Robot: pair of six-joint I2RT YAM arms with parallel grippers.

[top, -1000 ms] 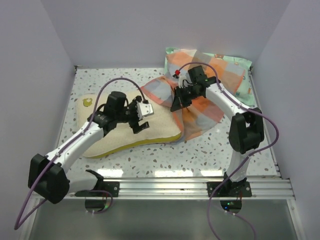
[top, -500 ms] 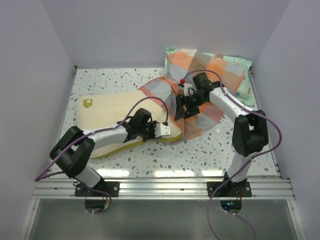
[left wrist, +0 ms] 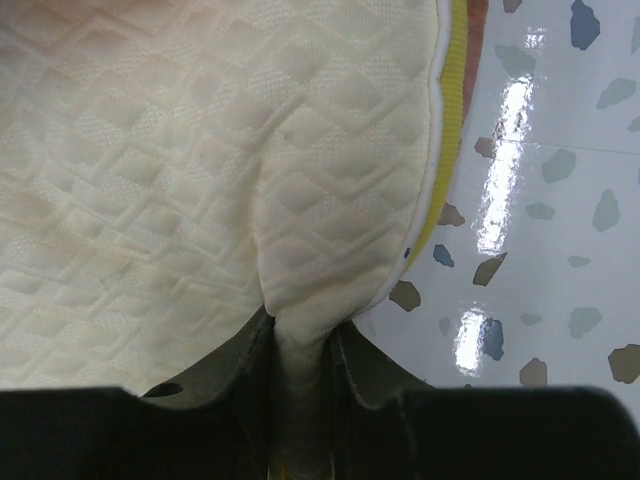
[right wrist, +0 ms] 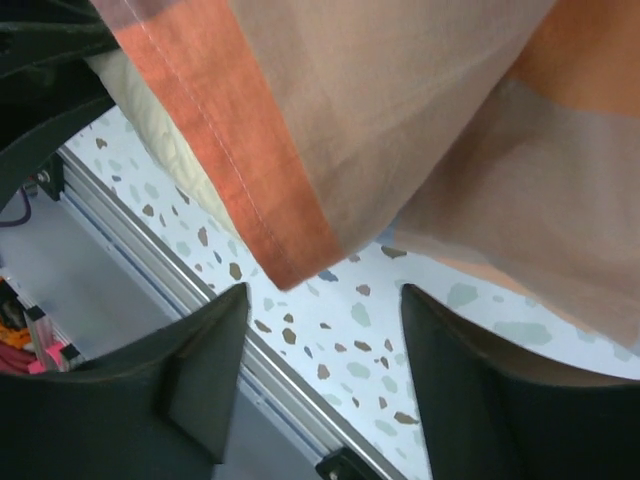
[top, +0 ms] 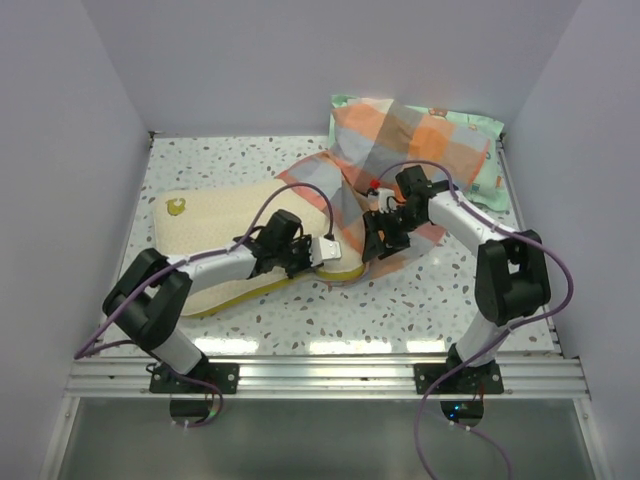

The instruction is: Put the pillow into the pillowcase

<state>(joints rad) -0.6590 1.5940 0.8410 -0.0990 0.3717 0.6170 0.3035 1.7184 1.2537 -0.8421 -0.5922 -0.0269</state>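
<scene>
- Top external: I see the pillow (top: pixel 215 215) lying flat on the left half of the table (top: pixel 440 290). The pillowcase (top: pixel 385 130) spills from the far right corner toward the middle and overlaps the pillow's right end. The left gripper (top: pixel 335 252) and right gripper (top: pixel 378 240) meet there.
- Left wrist: my left gripper (left wrist: pixel 300 370) is pinched tight on a fold of the pillow (left wrist: pixel 200 150) near its yellow edge.
- Right wrist: my right gripper (right wrist: pixel 320 370) stands wide apart and grips nothing. The pillowcase (right wrist: pixel 400 130) hangs its orange hem just beyond the fingers.

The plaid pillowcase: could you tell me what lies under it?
Its far end rests on the green pillow; its near edge overlaps the cream pillow. Anything else is hidden.
</scene>
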